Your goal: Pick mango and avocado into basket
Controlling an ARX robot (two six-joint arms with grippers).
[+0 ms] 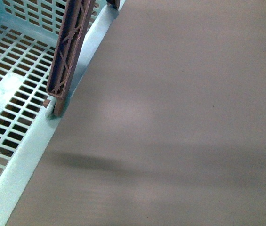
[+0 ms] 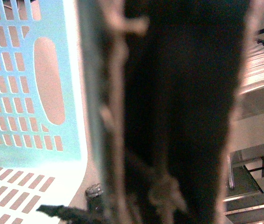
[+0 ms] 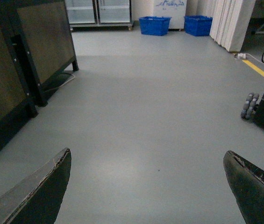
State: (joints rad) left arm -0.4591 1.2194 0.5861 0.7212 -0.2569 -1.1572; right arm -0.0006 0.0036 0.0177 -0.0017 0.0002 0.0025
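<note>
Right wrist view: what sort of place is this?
Probably an indoor test hall mimicking a shop: smooth grey floor, two blue plastic baskets beside glass-door coolers at the far wall, yellow floor line.

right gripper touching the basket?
Apart. Right wrist view: the right gripper is open over bare floor, nothing against it; front view shows the basket with no gripper at it.

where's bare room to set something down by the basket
The brown surface right of the basket is bare across the whole front view. The basket's slotted floor left of the handle also shows empty. Tight only where the handle meets the rim.
</note>
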